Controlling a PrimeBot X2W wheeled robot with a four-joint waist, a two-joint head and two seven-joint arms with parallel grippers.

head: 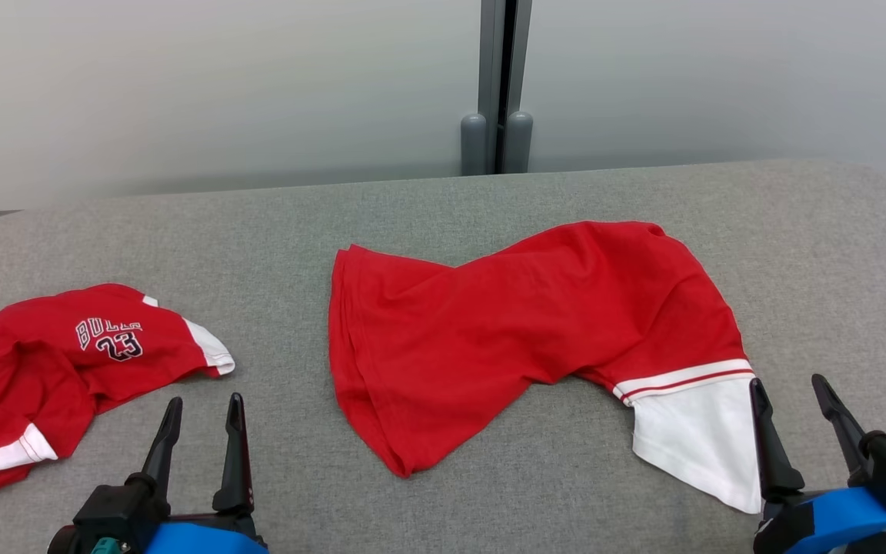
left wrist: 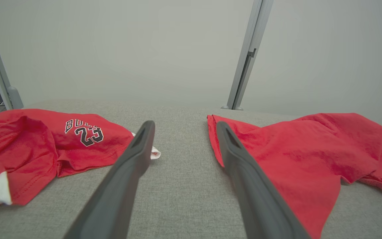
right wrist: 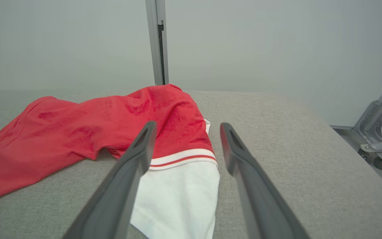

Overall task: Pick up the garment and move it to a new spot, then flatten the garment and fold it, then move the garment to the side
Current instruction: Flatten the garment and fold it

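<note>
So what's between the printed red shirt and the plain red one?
Only bare grey surface separates the printed shirt from the plain shirt, clearest in the head view; the left gripper stands at the gap's near end.

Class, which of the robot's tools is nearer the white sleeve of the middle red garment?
Right. The right tool sits just beside the white sleeve; the left tool is far to its left, by the Bulls shirt.
</note>
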